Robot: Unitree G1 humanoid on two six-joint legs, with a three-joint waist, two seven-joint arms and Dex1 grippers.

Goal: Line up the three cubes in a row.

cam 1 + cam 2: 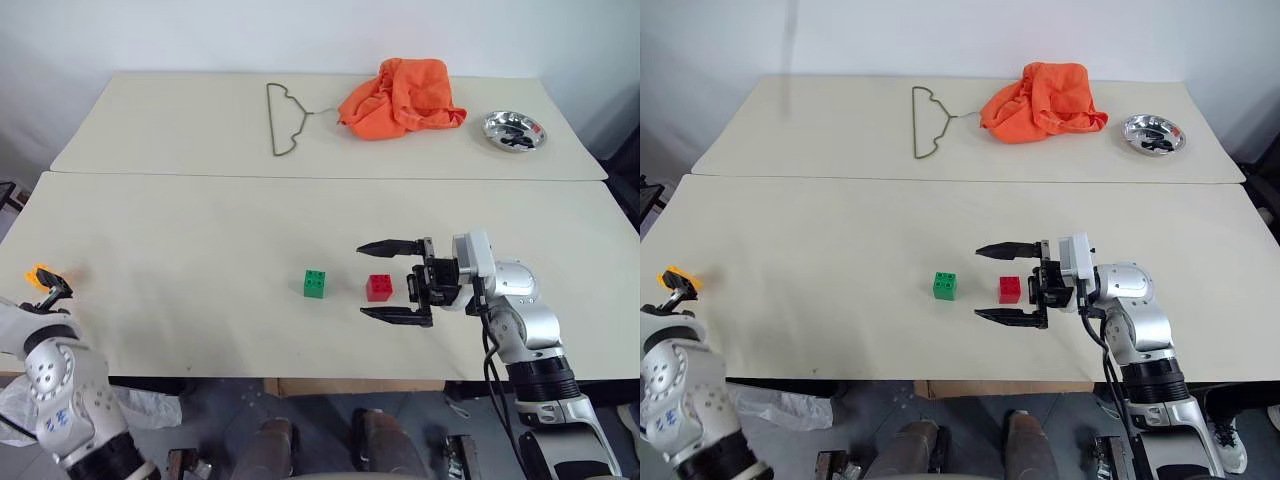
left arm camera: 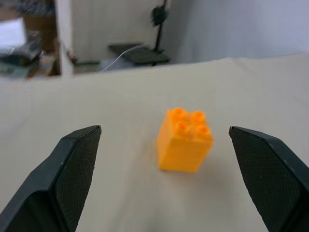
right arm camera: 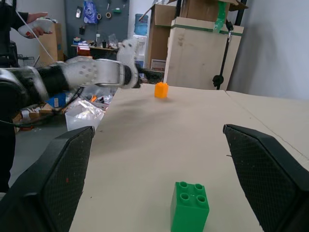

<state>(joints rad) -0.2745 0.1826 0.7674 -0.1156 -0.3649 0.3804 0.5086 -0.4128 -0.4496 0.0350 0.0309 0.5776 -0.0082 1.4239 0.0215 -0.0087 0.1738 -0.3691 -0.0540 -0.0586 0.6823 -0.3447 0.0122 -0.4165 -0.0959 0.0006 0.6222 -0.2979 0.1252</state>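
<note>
The small green studded plastic cube (image 1: 315, 283) is sitting upright on the near beige table (image 1: 200, 240), serving as the landmark here; the small red studded plastic cube (image 1: 379, 287) is standing just beside it on the right, apart from it, studs up; the small orange-yellow studded plastic cube (image 1: 40, 275) is resting well apart from the green cube, far to its left, near the table's left edge.

The right gripper (image 1: 393, 281) is hovering just right of the green cube with its two black fingers spread wide, bracketing the red cube without touching it; the left gripper (image 2: 170, 169) is pointing at the orange-yellow cube, fingers wide apart, the cube lying between and beyond the tips, untouched.

Far behind the green cube, on the second table, a thin wire hanger (image 1: 283, 117), a crumpled orange cloth (image 1: 403, 97) and a shiny metal dish (image 1: 513, 131) are lying.
</note>
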